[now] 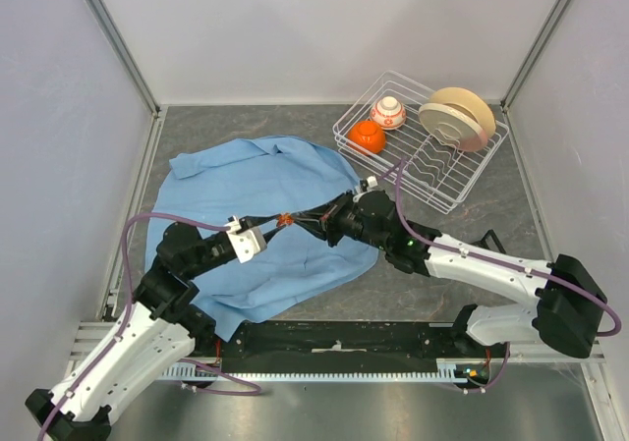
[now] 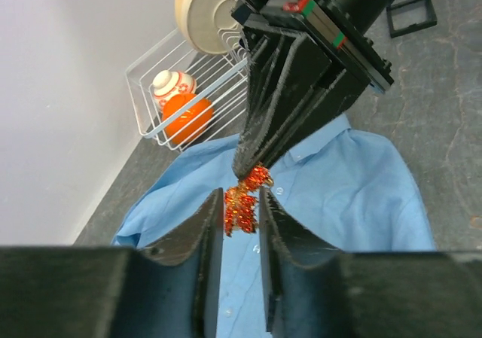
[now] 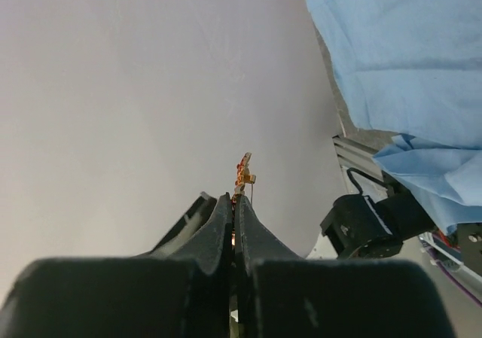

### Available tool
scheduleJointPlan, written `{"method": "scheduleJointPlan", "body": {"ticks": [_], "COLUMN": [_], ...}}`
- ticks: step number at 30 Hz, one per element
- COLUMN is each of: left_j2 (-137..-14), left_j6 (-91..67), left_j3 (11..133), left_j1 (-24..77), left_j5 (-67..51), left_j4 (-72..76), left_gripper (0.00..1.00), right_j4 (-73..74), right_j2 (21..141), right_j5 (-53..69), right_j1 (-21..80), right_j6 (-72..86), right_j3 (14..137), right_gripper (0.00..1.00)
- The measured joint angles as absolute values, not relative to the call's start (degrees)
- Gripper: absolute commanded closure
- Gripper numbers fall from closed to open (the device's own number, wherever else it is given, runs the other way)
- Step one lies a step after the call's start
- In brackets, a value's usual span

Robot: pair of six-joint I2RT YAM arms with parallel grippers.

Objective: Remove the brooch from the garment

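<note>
From above: garment spread flat over the left middle of the table, right up to the dish rack at the far right, within easy reach of both arms from the near edge. Left gripper and right gripper tip to tip over the middle of the shirt, left one on the left, right one on the right, with the brooch a small orange speck between them. From the left wrist: brooch up in the air above the blue cloth rather than lying on it, so judged free of the fabric. Left fingers parted, one on each side of the brooch's lower half, gap about as wide as the pin itself; hard to tell whether the pads touch it. Right fingertips reaching in from the opposite side, pressed together on the brooch's upper edge. Reads as a handover, kept up off the shirt to avoid catching the cloth. From the right wrist: right jaws squeezed to a thin line, pinching the brooch at the very tips, pin sticking out beyond them against the pale wall, shirt well clear of the tips.
</note>
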State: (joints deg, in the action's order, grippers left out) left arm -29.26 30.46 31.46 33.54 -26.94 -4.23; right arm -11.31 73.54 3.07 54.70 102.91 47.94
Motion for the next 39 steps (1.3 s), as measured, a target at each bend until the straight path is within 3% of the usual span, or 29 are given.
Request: {"method": "scheduleJointPlan", "body": {"ticks": [5, 13, 26, 32, 39], "left_j2": [-28.21, -24.58, -37.23, -40.86, -40.6], "left_j6": [28.69, 22.44, 6.11, -2.59, -11.35], "left_j3": [31.53, 31.94, 43.59, 45.15, 41.47], "left_j1": [33.74, 33.76, 33.78, 33.76, 35.05], "left_j5": [-27.49, -27.38, -25.52, -26.13, -28.99], "left_j4": [-4.19, -2.63, -3.53, -4.1, 1.41], "left_gripper": [0.55, 0.5, 0.47, 0.46, 0.47], "right_j4": [-10.37, -6.87, 25.04, 33.06, 32.36], "right_j2": [72.62, 68.95, 60.16, 52.27, 51.99], "right_j5": [1.21, 0.93, -8.23, -9.98, -0.23], "right_j1": [54.0, 43.46, 32.62, 17.37, -7.62], "right_j6": [98.98, 83.4, 44.91, 38.13, 37.43], "right_j3": [45.45, 38.04, 43.51, 43.86, 37.39], "right_gripper": [1.0, 1.0, 1.0, 1.0, 1.0]}}
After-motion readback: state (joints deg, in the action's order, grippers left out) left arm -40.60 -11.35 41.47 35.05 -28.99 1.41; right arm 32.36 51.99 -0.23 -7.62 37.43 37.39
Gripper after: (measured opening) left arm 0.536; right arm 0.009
